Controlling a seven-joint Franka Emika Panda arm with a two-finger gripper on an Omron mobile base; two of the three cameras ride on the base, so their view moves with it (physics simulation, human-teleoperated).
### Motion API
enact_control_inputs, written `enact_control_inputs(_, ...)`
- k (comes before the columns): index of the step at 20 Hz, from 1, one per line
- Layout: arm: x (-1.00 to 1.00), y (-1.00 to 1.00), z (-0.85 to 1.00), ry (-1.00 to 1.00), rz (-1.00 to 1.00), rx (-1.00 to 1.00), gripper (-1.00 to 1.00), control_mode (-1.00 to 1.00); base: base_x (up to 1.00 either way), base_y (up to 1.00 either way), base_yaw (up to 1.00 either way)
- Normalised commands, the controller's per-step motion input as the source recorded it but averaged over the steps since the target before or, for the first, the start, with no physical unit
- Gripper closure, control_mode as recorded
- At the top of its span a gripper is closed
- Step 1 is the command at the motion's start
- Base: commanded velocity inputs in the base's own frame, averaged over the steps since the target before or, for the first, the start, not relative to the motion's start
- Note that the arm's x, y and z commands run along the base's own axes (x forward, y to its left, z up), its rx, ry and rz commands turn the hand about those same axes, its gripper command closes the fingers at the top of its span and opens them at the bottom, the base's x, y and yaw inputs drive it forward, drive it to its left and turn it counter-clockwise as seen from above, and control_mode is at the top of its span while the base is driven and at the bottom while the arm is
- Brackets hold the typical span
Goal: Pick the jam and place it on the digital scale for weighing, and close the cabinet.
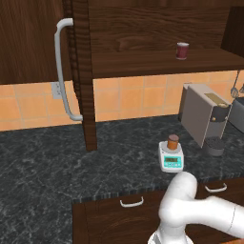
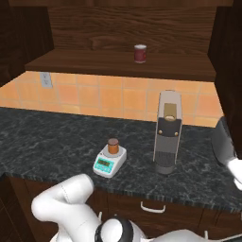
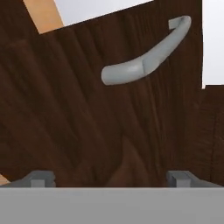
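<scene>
The jam (image 1: 173, 142), an orange jar with a dark brown lid, stands upright on the digital scale (image 1: 171, 157), a small white one with a teal front, on the dark counter. From the right base view the jam (image 2: 113, 145) sits on the back half of the digital scale (image 2: 108, 161). The cabinet (image 1: 143, 33) is open, its left door (image 1: 82, 71) swung out edge-on with a curved grey handle (image 1: 63, 71). In the hand view my gripper (image 3: 111, 178) is open and holds nothing, its fingertips (image 3: 41, 178) close to a dark brown door face with a grey bar handle (image 3: 144, 61).
A dark red cup (image 1: 182, 50) stands on the cabinet's shelf (image 1: 157, 64). A grey boxy appliance (image 1: 205, 114) sits right of the scale, with a small dark drip tray at its foot. Drawers (image 1: 132, 202) run under the counter's front edge.
</scene>
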Motion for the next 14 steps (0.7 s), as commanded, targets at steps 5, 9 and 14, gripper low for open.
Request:
enact_control_inputs(5, 0.16, 0.93, 1.00, 0.01, 0.03, -0.43, -1.00, -1.00, 0.00, 0.00, 0.00)
enact_control_inputs(9, 0.53, 1.00, 0.64, 0.19, -0.07, -0.53, -1.00, -1.00, 0.00, 0.00, 0.00)
enact_control_inputs(14, 1.00, 1.00, 0.05, 0.07, -0.26, -0.19, -1.00, -1.00, 0.00, 0.00, 0.00)
